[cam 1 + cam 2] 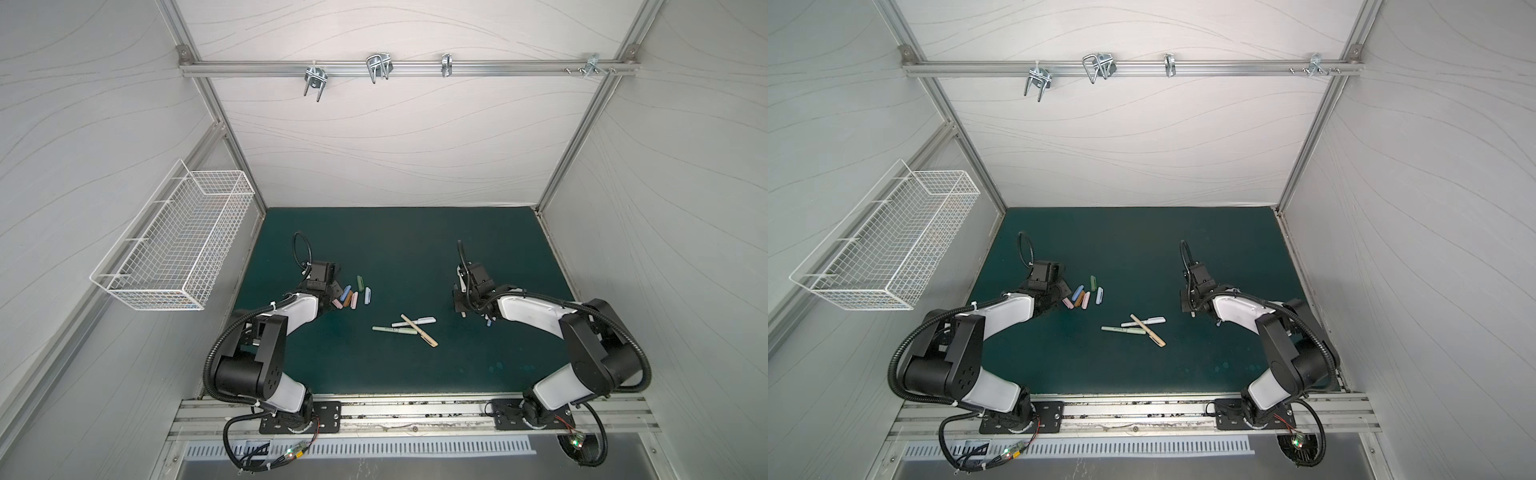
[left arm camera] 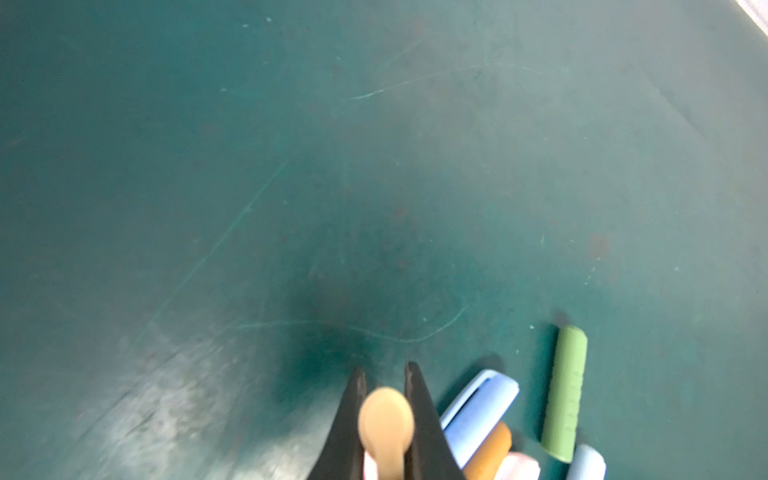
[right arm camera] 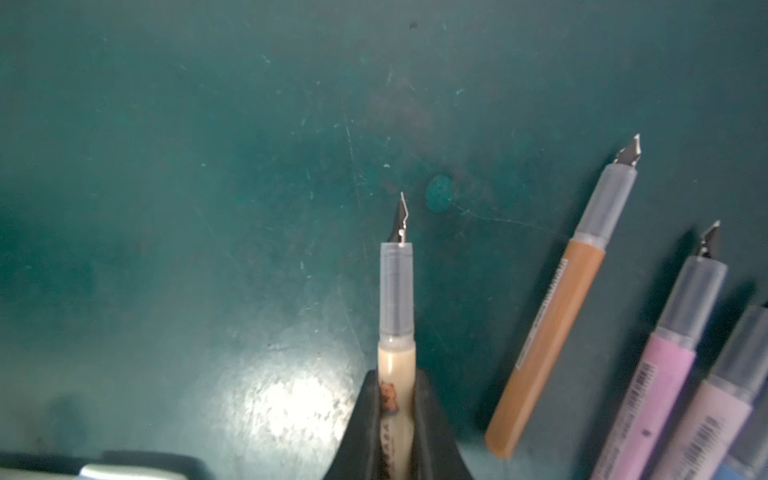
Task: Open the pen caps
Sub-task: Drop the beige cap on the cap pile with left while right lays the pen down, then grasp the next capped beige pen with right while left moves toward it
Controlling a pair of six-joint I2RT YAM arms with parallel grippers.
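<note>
My left gripper (image 2: 385, 374) is shut on a tan pen cap (image 2: 385, 424), low over the green mat. Beside it lie several loose pen caps: blue (image 2: 478, 411), brown (image 2: 490, 451), green (image 2: 567, 390) and pink (image 2: 517, 467). In both top views this pile (image 1: 351, 293) (image 1: 1084, 296) sits just right of the left gripper (image 1: 334, 293). My right gripper (image 3: 397, 376) is shut on a cream pen (image 3: 397, 316) with its nib bare. Uncapped brown (image 3: 552, 316) and pink (image 3: 665, 365) pens lie next to it. Three pens (image 1: 405, 328) lie crossed mid-mat.
A white wire basket (image 1: 174, 245) hangs on the left wall. Metal hooks (image 1: 378, 66) hang from the rail on the back wall. The green mat (image 1: 395, 249) is bare toward the back. Both arm bases stand on the front rail.
</note>
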